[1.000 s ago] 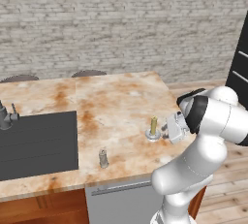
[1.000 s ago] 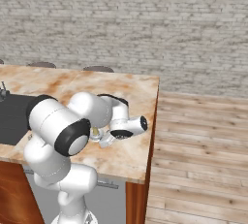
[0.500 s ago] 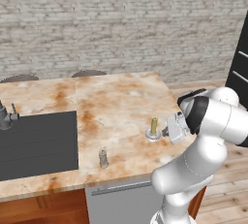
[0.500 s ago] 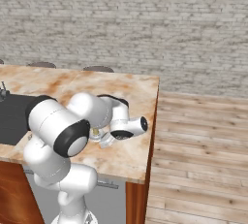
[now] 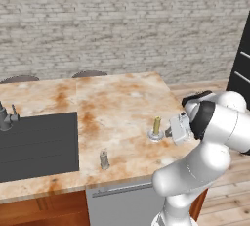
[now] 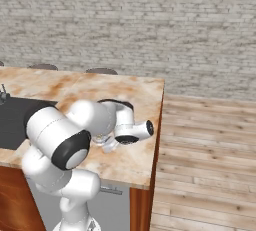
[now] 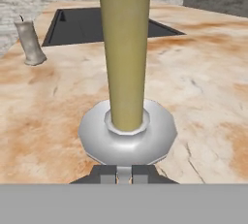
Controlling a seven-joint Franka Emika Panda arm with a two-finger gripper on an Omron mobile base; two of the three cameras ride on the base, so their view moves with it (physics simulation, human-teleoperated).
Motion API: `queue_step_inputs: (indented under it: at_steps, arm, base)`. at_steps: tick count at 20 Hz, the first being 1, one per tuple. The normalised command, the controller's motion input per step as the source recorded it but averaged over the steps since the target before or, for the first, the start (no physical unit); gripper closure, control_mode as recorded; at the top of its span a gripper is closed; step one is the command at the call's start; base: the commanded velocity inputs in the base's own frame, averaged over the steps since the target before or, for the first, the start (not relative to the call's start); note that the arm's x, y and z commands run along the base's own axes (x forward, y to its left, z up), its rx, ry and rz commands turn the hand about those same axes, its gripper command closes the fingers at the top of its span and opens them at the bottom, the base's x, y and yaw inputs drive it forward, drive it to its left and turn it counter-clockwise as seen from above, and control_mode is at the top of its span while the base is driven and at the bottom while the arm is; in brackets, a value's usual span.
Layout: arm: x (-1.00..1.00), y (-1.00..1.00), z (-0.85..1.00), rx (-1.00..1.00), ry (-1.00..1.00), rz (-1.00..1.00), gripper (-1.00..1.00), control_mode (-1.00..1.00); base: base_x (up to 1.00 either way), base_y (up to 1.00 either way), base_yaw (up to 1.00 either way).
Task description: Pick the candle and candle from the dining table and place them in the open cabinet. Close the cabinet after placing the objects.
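Note:
An olive-yellow taper candle [image 5: 156, 124] [image 7: 126, 48] stands upright in its round silver dish near the right end of the dining table [image 5: 117, 102]. My gripper [image 5: 169, 133] [image 7: 124, 174] reaches in low from the right. Its dark fingertips [image 7: 104, 174] are drawn close together at the dish's near rim, shut on it. The second candle [image 5: 104, 159] [image 7: 30, 43], a short grey stub, stands apart near the table's front edge. The cabinet is in view.
A dark inset sink [image 5: 36, 144] [image 7: 97, 24] and a grey faucet [image 5: 6, 117] take up the table's left part. The table's right edge [image 6: 159, 125] drops to a wooden floor. A brick wall runs behind.
The jaws have closed onto the candle holder's rim. The arm has shifted slightly, and both candles have stayed about where they were.

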Motion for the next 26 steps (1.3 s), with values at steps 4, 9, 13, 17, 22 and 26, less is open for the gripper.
queue_step_inputs:
  at_steps: [4, 9, 13, 17, 22, 26]
  arm:
    - [-0.01, 0.02, 0.33, 0.00, 0.00, 0.00, 1.00, -1.00]
    - [-0.01, 0.00, 0.31, 0.00, 0.00, -0.01, 1.00, -1.00]
    - [-0.03, 0.00, 0.31, 0.00, 0.00, -0.01, 1.00, -1.00]
    - [-0.03, 0.00, 0.33, 0.00, 0.00, -0.02, 1.00, -1.00]
    - [0.00, 0.05, 0.13, 0.00, 0.00, -0.03, 1.00, -1.00]
    - [0.00, 0.00, 0.00, 0.00, 0.00, -0.01, 1.00, -1.00]
  base:
    - [0.00, 0.00, 0.00]
    - [0.00, 0.00, 0.00]
    - [0.00, 0.00, 0.00]
    - [0.00, 0.00, 0.00]
    - [0.00, 0.00, 0.00]
    - [0.00, 0.00, 0.00]
